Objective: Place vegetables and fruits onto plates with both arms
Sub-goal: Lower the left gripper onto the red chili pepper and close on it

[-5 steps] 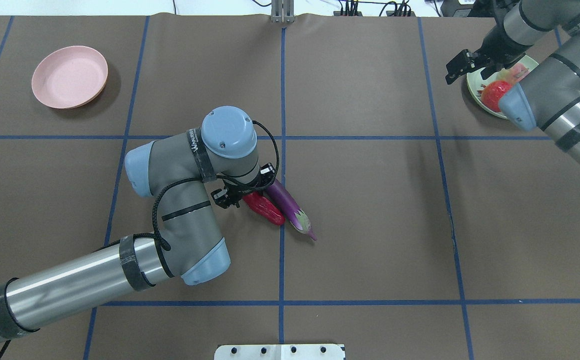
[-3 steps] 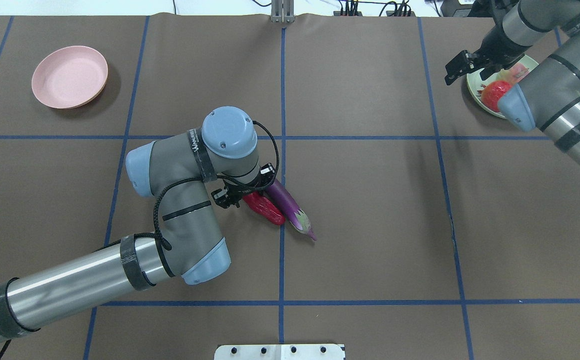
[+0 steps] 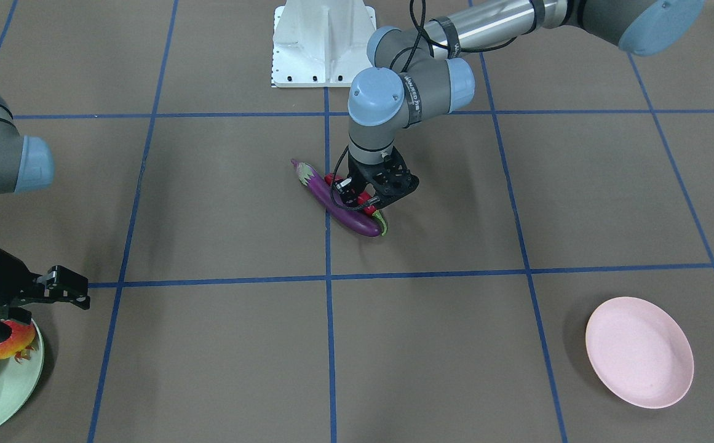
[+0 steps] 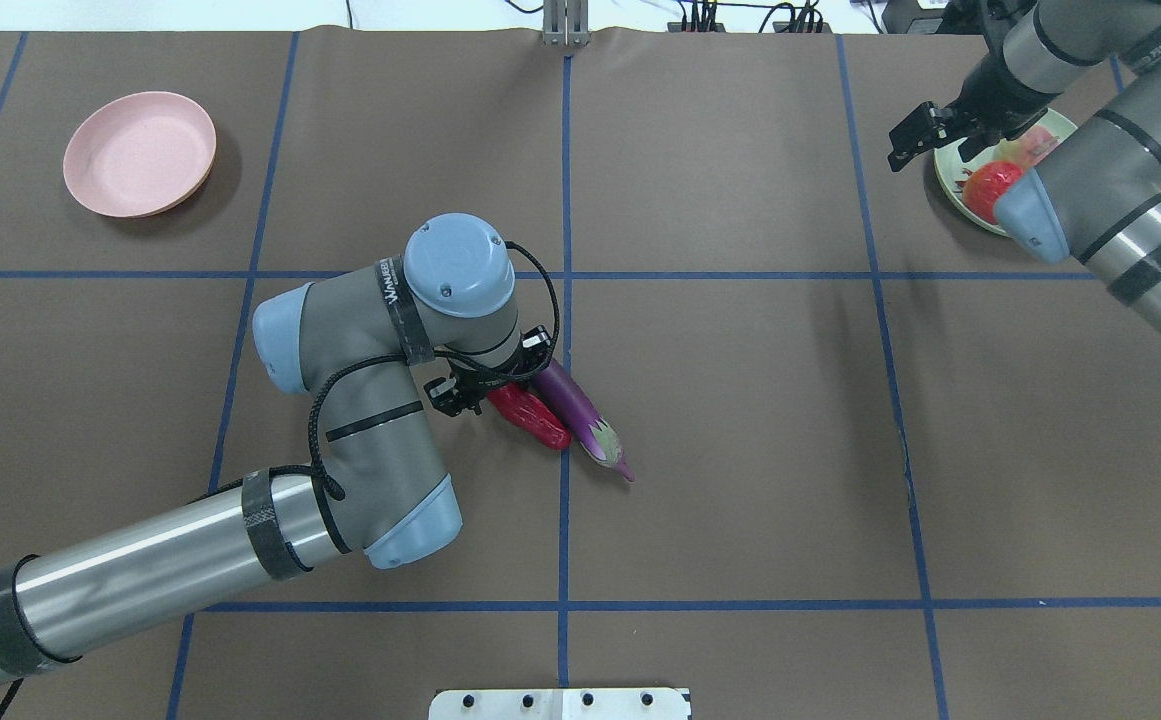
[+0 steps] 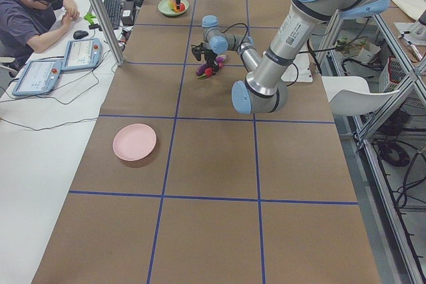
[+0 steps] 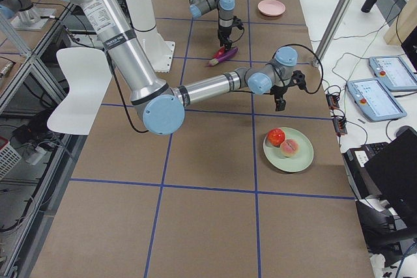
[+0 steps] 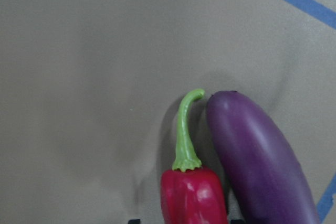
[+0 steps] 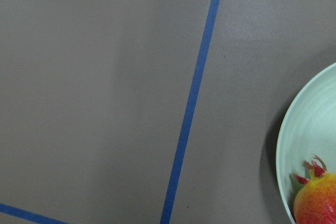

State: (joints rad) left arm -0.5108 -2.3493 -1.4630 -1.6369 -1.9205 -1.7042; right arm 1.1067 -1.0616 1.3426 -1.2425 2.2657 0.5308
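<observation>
Red chili pepper (image 7: 193, 199) looks light and slick, so we'd pinch mid-body, left gripper (image 3: 367, 199) spread wide astride it.

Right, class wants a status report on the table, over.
Left tool open, low over chili pepper; eggplant tight alongside. Right tool open beside mint plate; pomegranate, peach on it. Pink plate bare.

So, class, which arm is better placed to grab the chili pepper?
Left arm: its jaws are at the chili pepper; the right arm is far off, near the green plate.
</observation>
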